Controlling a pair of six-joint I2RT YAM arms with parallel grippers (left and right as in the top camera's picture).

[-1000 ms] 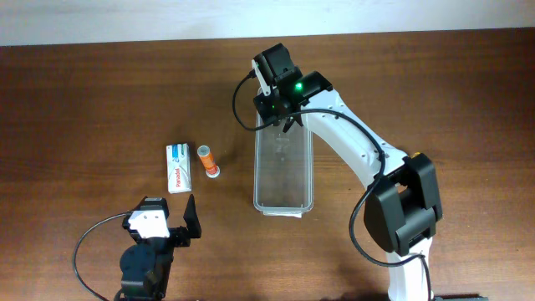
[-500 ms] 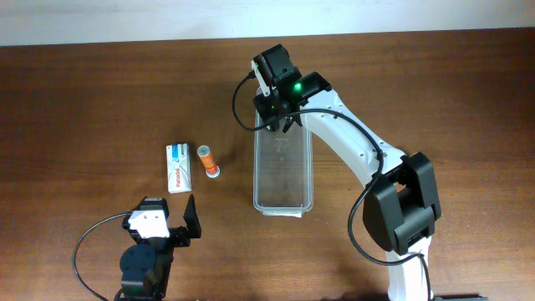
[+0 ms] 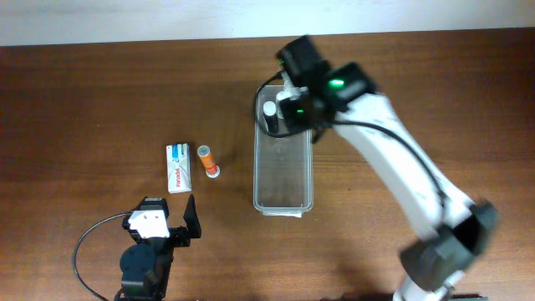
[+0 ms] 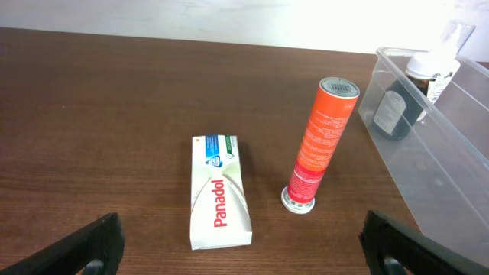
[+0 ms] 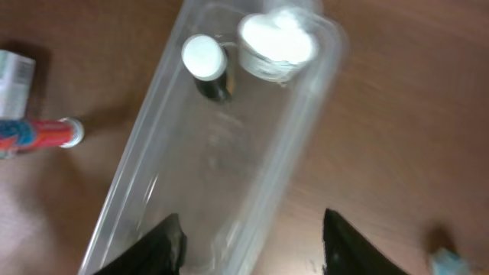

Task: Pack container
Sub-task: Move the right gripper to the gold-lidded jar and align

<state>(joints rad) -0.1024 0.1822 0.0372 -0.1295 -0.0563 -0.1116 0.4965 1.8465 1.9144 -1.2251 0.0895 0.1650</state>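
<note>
Clear container (image 3: pixel 282 171) holds bottles (image 5: pixel 205 59) — right tool (image 5: pixel 252 244) spread wide.

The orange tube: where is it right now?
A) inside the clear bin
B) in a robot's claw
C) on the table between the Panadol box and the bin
C: the orange tube lies on the table between the Panadol box and the container.
</note>
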